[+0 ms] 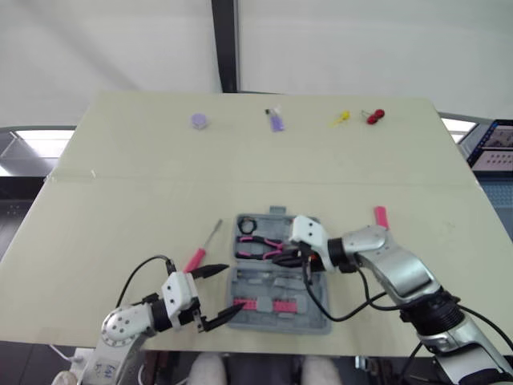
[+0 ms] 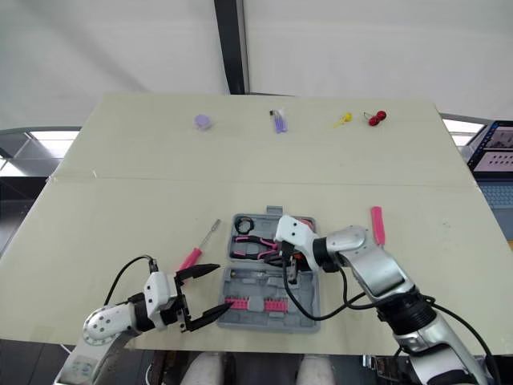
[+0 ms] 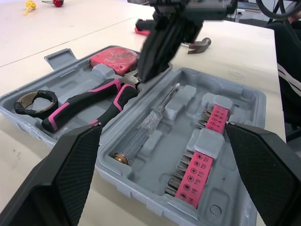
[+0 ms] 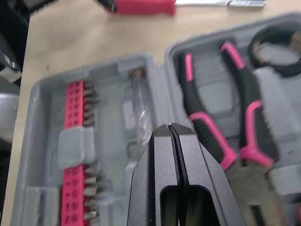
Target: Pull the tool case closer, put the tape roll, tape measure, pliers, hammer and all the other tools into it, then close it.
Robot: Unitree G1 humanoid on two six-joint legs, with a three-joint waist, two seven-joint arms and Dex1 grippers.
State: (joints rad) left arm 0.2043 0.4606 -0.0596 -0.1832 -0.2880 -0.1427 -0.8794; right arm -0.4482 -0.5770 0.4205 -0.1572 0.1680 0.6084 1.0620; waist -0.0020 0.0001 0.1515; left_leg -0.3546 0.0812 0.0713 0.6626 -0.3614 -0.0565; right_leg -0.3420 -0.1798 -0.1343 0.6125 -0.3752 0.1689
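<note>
The grey tool case [image 1: 321, 325] lies open near the table's front edge. In its far half sit a black tape roll [image 1: 245, 225], pink-and-black pliers [image 1: 260, 247] and a red tape measure [image 3: 115, 59]. The near half holds a clear screwdriver [image 3: 150, 120] and a pink bit holder [image 1: 264, 305]. My right gripper [image 1: 300, 261] hovers over the middle of the case, shut with nothing in it. My left gripper [image 1: 220, 295] is open at the case's front-left corner, holding nothing. A pink-handled screwdriver [image 1: 196, 258] lies left of the case. A pink-handled hammer [image 1: 381, 216] lies to its right.
Along the far edge lie a purple disc [image 1: 200, 121], a small purple item [image 1: 276, 122], a yellow piece [image 1: 342, 118] and a red piece [image 1: 375, 116]. The case sits close to the front table edge. A black cable [image 1: 353, 309] loops by the case's right side.
</note>
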